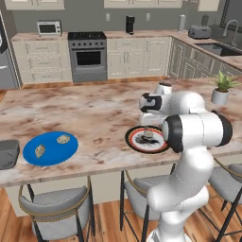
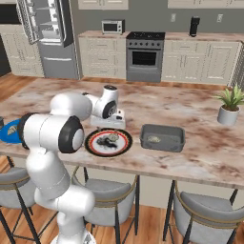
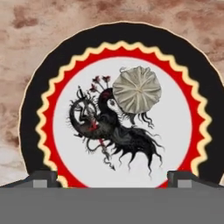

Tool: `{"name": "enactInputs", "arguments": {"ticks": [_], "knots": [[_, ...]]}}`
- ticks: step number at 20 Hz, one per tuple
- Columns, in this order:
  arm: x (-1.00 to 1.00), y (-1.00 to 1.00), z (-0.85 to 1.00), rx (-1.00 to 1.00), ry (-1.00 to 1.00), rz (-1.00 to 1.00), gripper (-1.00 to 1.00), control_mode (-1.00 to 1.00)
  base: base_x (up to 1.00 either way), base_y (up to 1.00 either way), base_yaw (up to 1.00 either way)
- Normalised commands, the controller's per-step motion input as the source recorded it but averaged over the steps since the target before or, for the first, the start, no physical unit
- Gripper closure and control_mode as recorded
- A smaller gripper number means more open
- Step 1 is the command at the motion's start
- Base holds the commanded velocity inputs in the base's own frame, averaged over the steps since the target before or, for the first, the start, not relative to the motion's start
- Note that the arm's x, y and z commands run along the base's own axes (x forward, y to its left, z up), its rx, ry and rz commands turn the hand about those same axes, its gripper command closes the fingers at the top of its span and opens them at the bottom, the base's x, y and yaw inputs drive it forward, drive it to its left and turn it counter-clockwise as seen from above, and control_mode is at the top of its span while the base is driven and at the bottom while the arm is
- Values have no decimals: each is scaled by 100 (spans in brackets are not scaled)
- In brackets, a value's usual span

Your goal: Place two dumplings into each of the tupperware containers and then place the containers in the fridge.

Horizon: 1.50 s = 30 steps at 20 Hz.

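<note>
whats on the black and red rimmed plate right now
One dumpling lies on the plate, over its dark painted figure. The gripper hangs open above it. The base views show no second dumpling there.

Plate (image 3: 39,109) has a black rim, red-and-cream zigzag ring, white middle with black dragon art; pale beige dumpling (image 3: 137,89).

We see a blue plate (image 1: 49,150) and a black-and-red plate (image 2: 95,147) on the counter (image 1: 94,113), potted plant (image 2: 230,106) at its corner, oven (image 2: 145,56) and microwave (image 2: 112,26) behind.
</note>
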Motion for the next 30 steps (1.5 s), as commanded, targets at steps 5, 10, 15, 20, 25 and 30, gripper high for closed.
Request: {"name": "enactInputs", "arguments": {"ticks": [5,10,15,20,25,30], "knots": [[22,0,-34,0,-6,0,-100,-100,0,0,0],[47,0,-35,0,-6,0,-100,-100,0,0,0],[33,-4,-17,0,-6,0,-100,-100,0,0,0],[18,-7,-23,0,-7,0,-100,-100,0,0,0],[6,-3,-28,0,-4,0,-100,-100,0,0,0],[8,-1,-15,0,-1,0,-100,-100,0,0,0]]}}
